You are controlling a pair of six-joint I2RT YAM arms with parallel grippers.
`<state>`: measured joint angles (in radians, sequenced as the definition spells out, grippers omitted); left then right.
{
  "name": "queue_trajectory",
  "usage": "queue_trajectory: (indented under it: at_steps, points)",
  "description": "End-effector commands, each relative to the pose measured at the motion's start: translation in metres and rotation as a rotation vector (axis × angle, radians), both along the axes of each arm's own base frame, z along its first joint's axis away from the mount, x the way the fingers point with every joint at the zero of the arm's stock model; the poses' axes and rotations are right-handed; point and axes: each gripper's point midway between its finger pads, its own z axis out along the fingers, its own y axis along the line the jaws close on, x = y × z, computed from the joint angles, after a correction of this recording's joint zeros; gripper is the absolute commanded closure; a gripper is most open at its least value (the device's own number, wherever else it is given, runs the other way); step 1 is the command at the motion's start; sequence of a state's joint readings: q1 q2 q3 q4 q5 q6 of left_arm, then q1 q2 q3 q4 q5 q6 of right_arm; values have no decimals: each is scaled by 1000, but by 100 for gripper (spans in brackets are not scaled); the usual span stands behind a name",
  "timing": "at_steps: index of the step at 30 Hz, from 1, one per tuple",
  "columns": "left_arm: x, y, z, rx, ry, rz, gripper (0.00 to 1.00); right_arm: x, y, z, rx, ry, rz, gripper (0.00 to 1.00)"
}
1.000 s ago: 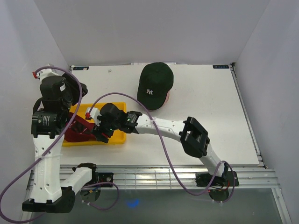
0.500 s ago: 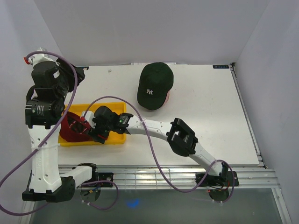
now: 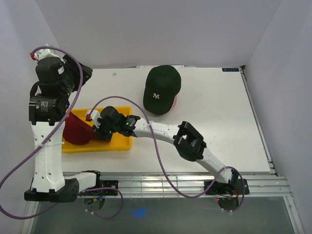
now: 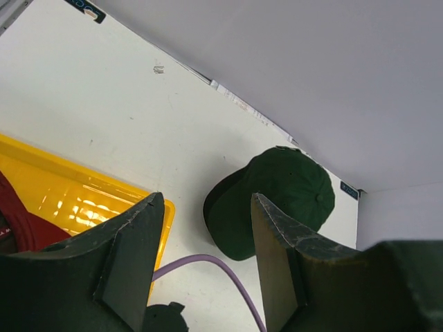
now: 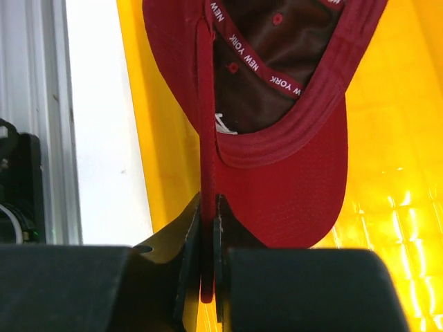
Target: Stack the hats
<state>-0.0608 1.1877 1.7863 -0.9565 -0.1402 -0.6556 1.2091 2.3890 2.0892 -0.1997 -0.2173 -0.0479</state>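
Since the earlier frame, the left arm had drawn up and back from the yellow tray, and the right gripper had closed its jaws. We saw it pinching the brim of the red cap, with the cap's inside turned toward the wrist camera. The cap lay in the tray, at its left end. The left gripper stood half spread with nothing between its fingers, high above the table.

The green cap sat on its stand, well apart from the tray, farther out and to the right of the right gripper, its brim pointing back toward the near edge. We judged the right arm the better placed, since it already held the red cap and the way across looked clear. The red brim would need turning to line up with the green one.
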Motion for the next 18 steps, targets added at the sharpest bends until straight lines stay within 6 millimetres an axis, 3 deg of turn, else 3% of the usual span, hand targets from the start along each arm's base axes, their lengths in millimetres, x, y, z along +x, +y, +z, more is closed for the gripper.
queue_trajectory:
  at_steps: [1,2,3,4,5,7,8,12,17,18]
  points:
    - [-1,-9,33,-24,-96,-47,36,13,1,75,197,81,-21,92]
    - [2,-11,35,-26,-98,-56,36,15,0,84,227,108,-22,92]
    - [3,-12,38,-28,-105,-62,36,27,-2,113,314,138,-51,92]
    - [3,-14,46,-33,-124,-72,37,32,-6,125,349,163,-60,92]
    - [3,-15,50,-35,-134,-78,37,35,-11,123,360,197,-69,92]
    - [5,-20,61,-41,-163,-101,36,53,-25,165,482,244,-108,92]
    - [6,-21,64,-43,-169,-110,37,57,-31,165,497,268,-120,92]
    - [11,-26,75,-55,-199,-135,37,83,-61,232,657,282,-173,92]
    - [12,-36,94,-75,-244,-185,36,114,-98,278,786,305,-293,92]
    - [10,-37,101,-82,-262,-192,36,124,-116,282,807,306,-334,92]
